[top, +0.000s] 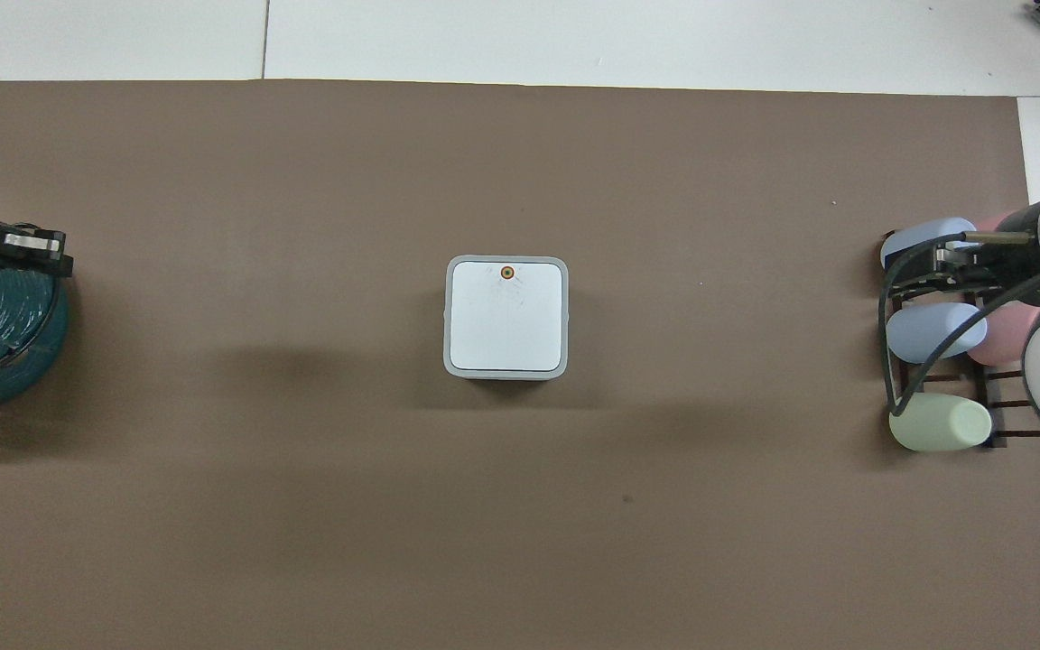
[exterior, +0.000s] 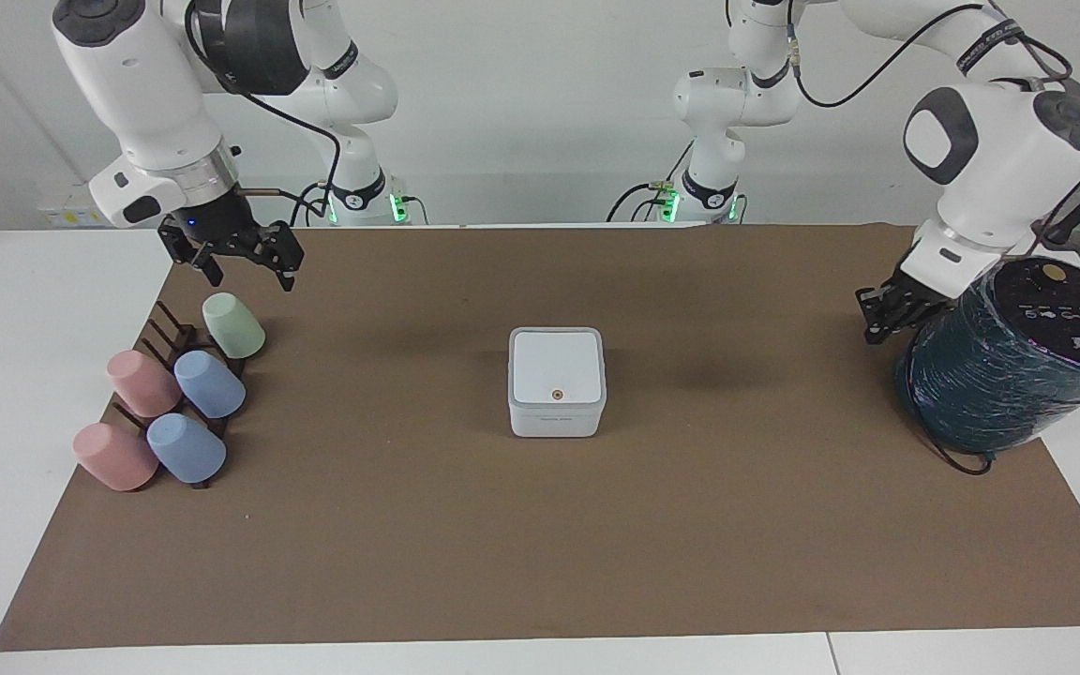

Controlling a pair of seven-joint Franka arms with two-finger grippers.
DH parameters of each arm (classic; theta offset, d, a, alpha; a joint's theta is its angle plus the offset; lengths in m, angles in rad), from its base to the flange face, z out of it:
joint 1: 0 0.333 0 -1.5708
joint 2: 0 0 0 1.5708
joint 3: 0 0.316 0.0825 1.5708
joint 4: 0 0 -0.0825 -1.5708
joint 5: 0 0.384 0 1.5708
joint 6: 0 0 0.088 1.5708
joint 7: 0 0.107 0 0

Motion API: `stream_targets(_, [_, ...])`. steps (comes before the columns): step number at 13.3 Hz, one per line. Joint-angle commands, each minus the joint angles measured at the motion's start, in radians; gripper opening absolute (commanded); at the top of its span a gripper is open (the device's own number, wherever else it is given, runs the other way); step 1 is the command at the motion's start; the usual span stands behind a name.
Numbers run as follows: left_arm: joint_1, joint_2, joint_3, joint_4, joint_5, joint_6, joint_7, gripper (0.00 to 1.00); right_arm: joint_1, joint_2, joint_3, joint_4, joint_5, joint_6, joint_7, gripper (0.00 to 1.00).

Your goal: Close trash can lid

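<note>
The small white trash can stands in the middle of the brown mat. Its square white lid with the orange dot lies flat and closed on it; the lid also shows in the overhead view. My left gripper is shut and empty, up in the air beside the dark teal cylinder, well away from the can; it also shows in the overhead view. My right gripper is open and empty, waiting above the cup rack at the right arm's end.
A large dark teal wrapped cylinder with a black top stands at the left arm's end of the table. A dark rack holds several pastel cups, including a green cup, at the right arm's end. The brown mat covers the table.
</note>
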State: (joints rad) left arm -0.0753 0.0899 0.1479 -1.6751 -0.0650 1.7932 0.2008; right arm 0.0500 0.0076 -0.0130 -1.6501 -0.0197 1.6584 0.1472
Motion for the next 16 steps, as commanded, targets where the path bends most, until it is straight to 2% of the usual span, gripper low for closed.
stream_targets(1, [0.028, -0.058, -0.002, -0.002, -0.003, -0.053, 0.052, 0.08, -0.002, -0.028, -0.007, -0.031, 0.024, 0.012, -0.032, 1.0])
stream_targets(5, [0.022, -0.084, -0.005, -0.002, 0.001, -0.096, 0.049, 0.09, -0.002, -0.028, -0.007, -0.031, 0.024, 0.011, -0.026, 1.0])
stream_targets(8, [-0.004, -0.094, -0.024, 0.0, 0.069, -0.117, 0.048, 0.13, -0.004, -0.026, -0.007, -0.03, 0.024, 0.017, -0.026, 1.0])
stream_targets(9, [-0.021, -0.094, -0.025, 0.0, 0.07, -0.104, 0.043, 0.21, -0.004, -0.026, -0.007, -0.031, 0.024, 0.017, -0.026, 1.0])
stream_targets(10, [-0.023, -0.093, -0.027, 0.0, 0.068, -0.08, 0.04, 0.41, -0.002, -0.026, -0.007, -0.03, 0.024, 0.017, -0.026, 1.0])
stream_targets(12, [-0.027, -0.093, -0.03, -0.003, 0.065, -0.017, 0.042, 1.0, -0.002, -0.028, -0.007, -0.031, 0.024, 0.015, -0.026, 1.0])
stream_targets(16, [-0.029, -0.093, -0.03, -0.009, 0.065, -0.008, 0.04, 1.0, -0.002, -0.028, -0.007, -0.03, 0.024, 0.015, -0.026, 1.0])
